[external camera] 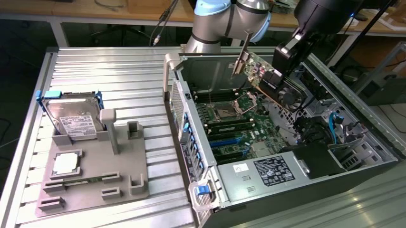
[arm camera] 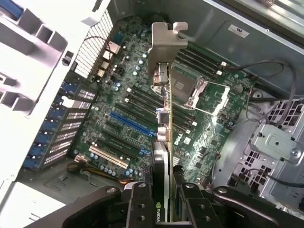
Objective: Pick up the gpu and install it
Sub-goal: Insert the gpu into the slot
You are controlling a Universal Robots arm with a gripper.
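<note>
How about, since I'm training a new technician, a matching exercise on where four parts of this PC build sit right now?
Things:
1. gpu
2. hard drive
3. memory stick
4. processor socket

Places:
A. lying flat in the grey holder
B. gripped by the pincer, above the open case
C. standing in the grey holder, blue tabs at its sides
D. on the motherboard inside the case

Pairs: 1-B, 2-C, 3-A, 4-D
</note>
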